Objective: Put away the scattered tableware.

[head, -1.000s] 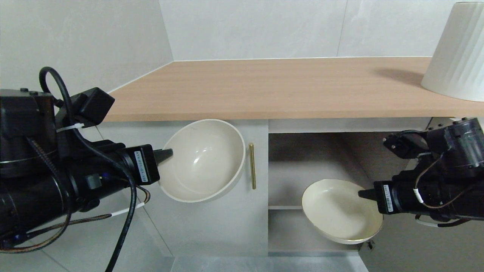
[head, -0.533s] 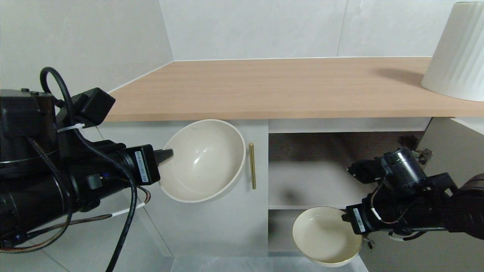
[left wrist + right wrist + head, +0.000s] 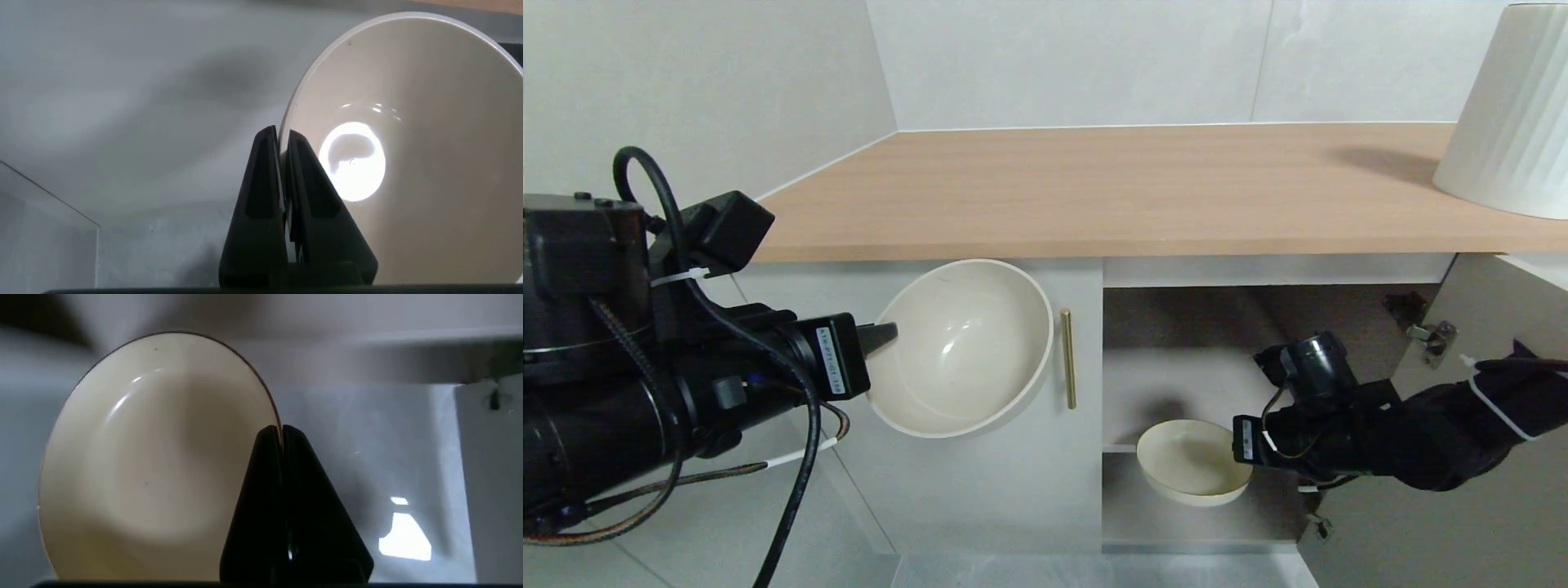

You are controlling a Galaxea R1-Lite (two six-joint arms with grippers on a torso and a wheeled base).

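Cream-glazed tableware counts two pieces: one deep bowl (image 3: 964, 347) and one shallower dish (image 3: 1188, 461). There are two grippers, and each holds one piece. The left gripper (image 3: 882, 333) has its jaws pinched narrow on the bowl's rim, and the bowl hangs tilted in front of the closed cabinet door, at 9 o'clock from the single brass handle (image 3: 1068, 358). The right gripper (image 3: 1235, 441) is clamped on the dish's rim inside the open cabinet compartment, at 4 o'clock from the handle and level with the front edge of the shelf (image 3: 1119, 448). Whether the dish touches a surface cannot be determined. One wooden countertop (image 3: 1111, 188) runs above at 12 o'clock, carrying one white ribbed lampshade (image 3: 1511, 114) at 2 o'clock. The head view shows both pieces in their surroundings. The left wrist view adds the closed fingers (image 3: 265, 180) straddling the bowl (image 3: 425, 163) edge, with a bright reflection in its hollow. The right wrist view adds a thin dark line along the dish (image 3: 155, 457) rim.
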